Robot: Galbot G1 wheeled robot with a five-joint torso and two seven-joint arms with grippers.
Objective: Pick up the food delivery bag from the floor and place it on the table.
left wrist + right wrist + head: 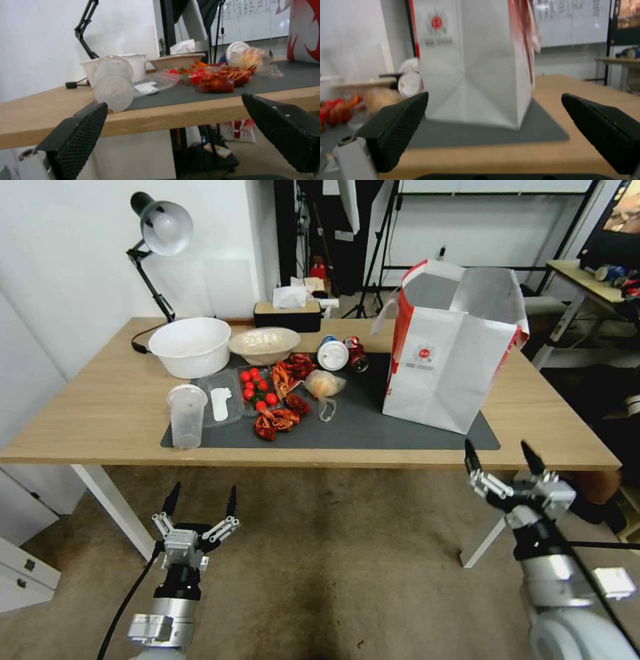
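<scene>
**Bag on table, both grippers empty: task looks done**

Right gripper (505,459) hangs just off the near table edge, in front of the bag, jaws spread wide, holding nothing. In the right wrist view the fingertips (398,125) frame the bag with clear air between; no contact. Left gripper (201,503) sits at about table height, just in front of the near edge of the table, jaws also spread, empty.

The food delivery bag (450,360) stands upright on the table (100,407), its base on the right end of the dark mat (373,430), mouth open, foil lining showing, strap handle drooping at the back. It looks stable, not leaning on anything.

Left of it on the mat: crayfish (277,420), cherry tomatoes (257,383), a plastic cup (187,413), bowls (190,345), and the small clear bag (325,383).

Judgement: lift and placement finished, bag let go. Nothing left except maybe pulling the arms clear.
</scene>
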